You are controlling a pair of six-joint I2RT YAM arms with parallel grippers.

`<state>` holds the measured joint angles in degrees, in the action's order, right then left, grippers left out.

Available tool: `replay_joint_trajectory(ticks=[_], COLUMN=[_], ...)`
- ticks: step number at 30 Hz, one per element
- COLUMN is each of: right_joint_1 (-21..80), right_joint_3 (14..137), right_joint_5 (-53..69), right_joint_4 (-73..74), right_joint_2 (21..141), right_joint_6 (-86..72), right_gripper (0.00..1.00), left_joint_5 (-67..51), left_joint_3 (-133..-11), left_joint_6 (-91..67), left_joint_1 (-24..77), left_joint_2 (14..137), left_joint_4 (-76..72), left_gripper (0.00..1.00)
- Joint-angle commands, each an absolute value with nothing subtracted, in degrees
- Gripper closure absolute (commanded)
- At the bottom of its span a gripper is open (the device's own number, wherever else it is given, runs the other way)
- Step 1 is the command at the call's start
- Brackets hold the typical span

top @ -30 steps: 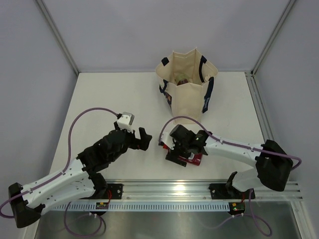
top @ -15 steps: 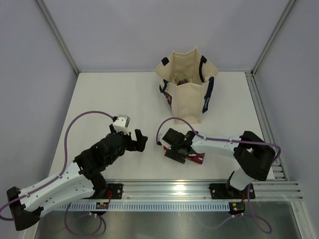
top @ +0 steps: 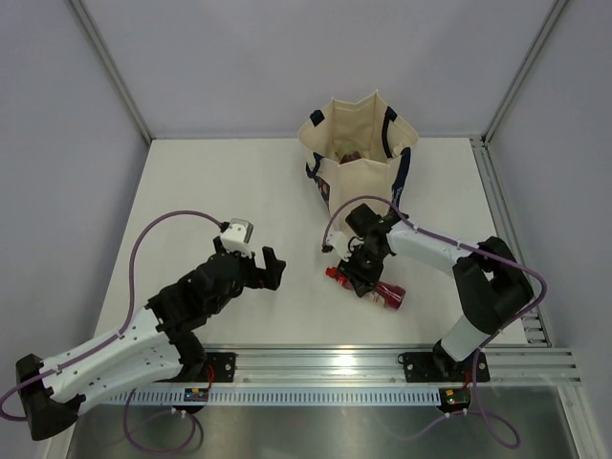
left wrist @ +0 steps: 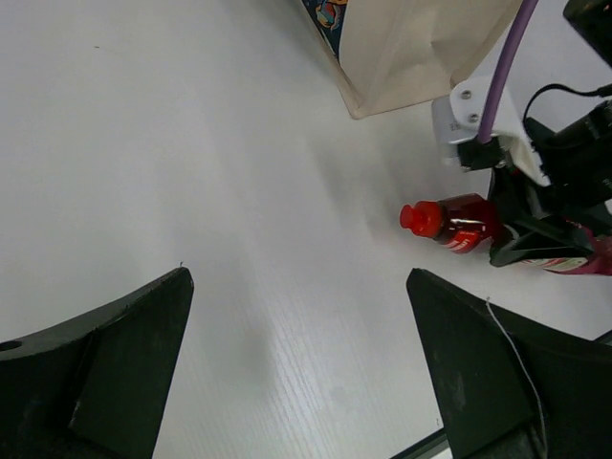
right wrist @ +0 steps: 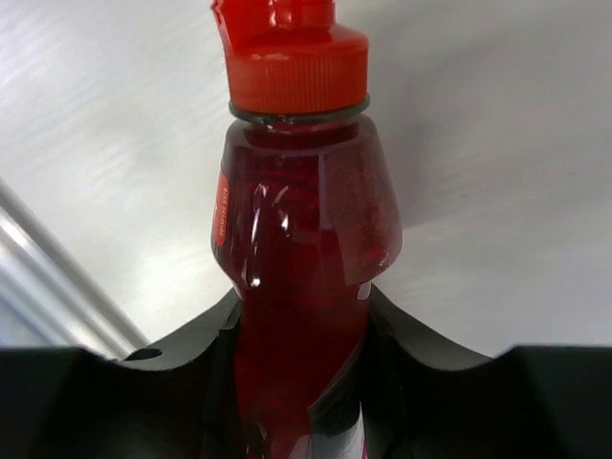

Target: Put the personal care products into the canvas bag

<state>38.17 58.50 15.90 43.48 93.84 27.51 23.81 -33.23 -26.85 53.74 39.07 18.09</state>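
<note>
My right gripper (top: 361, 267) has its jaws drawn in against the sides of a dark red bottle (right wrist: 301, 239). My wrist view shows a black finger pressed to each flank just below the shoulder, and the red cap (right wrist: 298, 62) pointing away from me. The bottle lies on its side on the table (top: 210, 191), not yet lifted as far as I can tell. Seen from above, its cap aims toward about 10 o'clock and its base toward 4 o'clock.

The canvas bag (top: 359, 196) stands upright with its mouth open at 12 o'clock from the bottle, near but not touching it. My left gripper (top: 276, 268) hangs at the bottle's 9 o'clock, well apart from it, with its jaws spread wide and nothing between them.

By my reckoning the task is close to its end. This is the only product I can see outside the bag. Through the bag's mouth I can make out something dark (top: 352, 155) lying inside, so I judge that at least some of the products are in there. I cannot count them or say which they are.

What is left is to lift this bottle, carry it up toward 12 o'clock, bring it over the open mouth and let it drop in between the navy handles
</note>
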Motion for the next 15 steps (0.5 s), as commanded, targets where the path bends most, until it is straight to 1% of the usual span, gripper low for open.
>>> replay_joint_trajectory(ticks=[1,3,4,7,10,11,13,14,15], right_joint_1=[34.72,33.06,32.7,31.12,29.62,29.27,28.05,27.52,26.73], right_joint_3=[64.94,68.1,69.51,75.92,84.61,90.21,96.65,103.81,107.8], right_joint_5=[39.41,43.92,48.82,56.83,63.09,64.06,65.21,65.13,64.0], right_joint_4=[56.94,61.23,63.35,70.91,77.5,79.87,80.68,80.16,79.11], right_joint_2=[91.76,91.41,91.67,92.63,94.65,95.18,97.64,98.52,100.53], right_joint_6=[40.67,44.55,46.56,51.75,54.13,53.62,50.91,47.06,44.32], right_gripper=[1.0,1.0,1.0,1.0,1.0,1.0,1.0,1.0,1.0], left_joint_5=[24.08,23.38,23.29,22.85,22.68,22.59,22.59,22.59,22.67], left_joint_3=[-35.33,-35.86,-36.03,-36.82,-37.18,-37.26,-37.53,-37.7,-37.79], left_joint_6=[-25.75,-25.4,-25.31,-25.05,-24.96,-25.05,-25.05,-25.05,-25.05], left_joint_1=[53.35,53.26,53.26,53.17,53.09,53.0,52.91,52.91,52.82], left_joint_2=[40.33,40.95,41.48,42.36,42.8,42.89,42.98,42.98,42.98], left_joint_4=[13.1,12.57,12.57,12.22,11.87,11.78,11.69,11.78,11.78], left_gripper=[0.01,0.01,0.01,0.01,0.01,0.01,0.01,0.01,0.01])
